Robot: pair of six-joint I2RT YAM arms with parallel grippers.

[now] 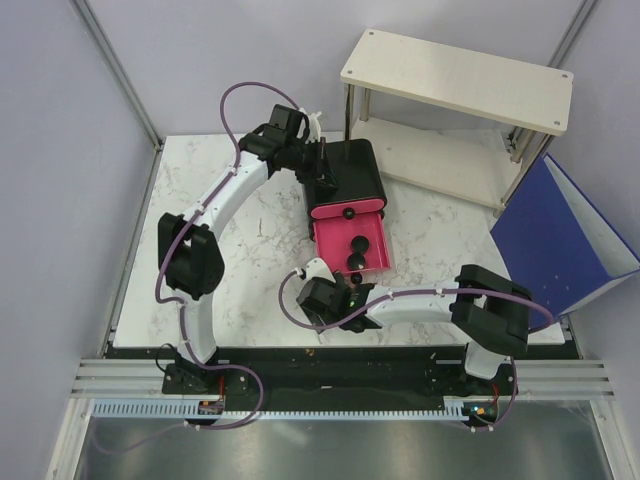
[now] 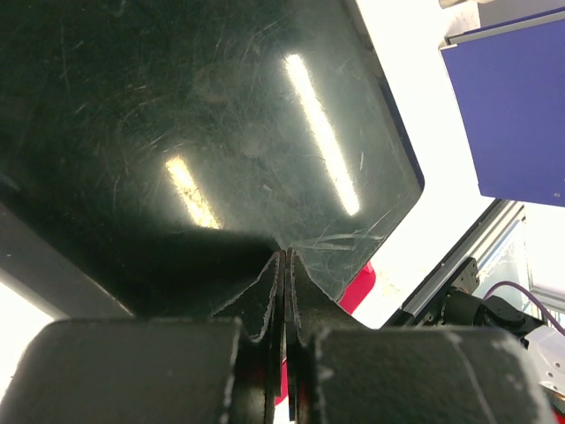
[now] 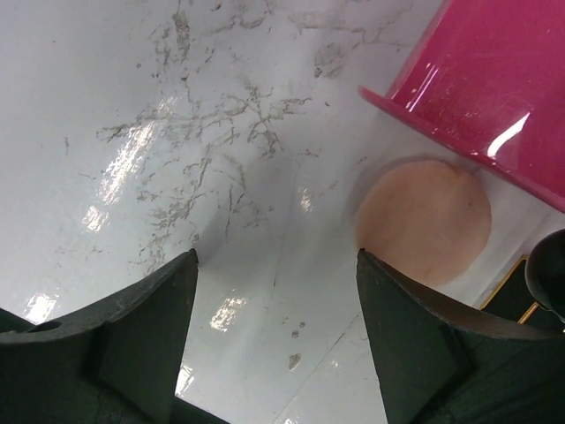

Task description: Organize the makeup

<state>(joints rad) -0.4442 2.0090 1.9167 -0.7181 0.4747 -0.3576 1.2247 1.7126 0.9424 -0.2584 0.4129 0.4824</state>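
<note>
A black box (image 1: 355, 170) has its pink drawer (image 1: 372, 232) pulled out toward me, with two small black round jars (image 1: 355, 243) (image 1: 356, 263) inside. My left gripper (image 1: 324, 183) is shut and empty, its tips (image 2: 287, 253) pressed against the box's glossy black top (image 2: 177, 106). My right gripper (image 1: 308, 273) hovers low over the marble, just left of the drawer's front corner. Its jaws (image 3: 275, 256) stand open and empty. A round peach disc (image 3: 424, 221) lies flat on the table against the drawer wall (image 3: 494, 88), just beyond the right fingertip (image 3: 375, 269).
A white two-level shelf (image 1: 455, 75) stands at the back right, and a blue binder (image 1: 560, 235) leans to its right. A dark round knob and a straight-edged black object with gold trim (image 3: 547, 274) show at the right wrist view's edge. Bare marble (image 1: 250, 250) lies left of the drawer.
</note>
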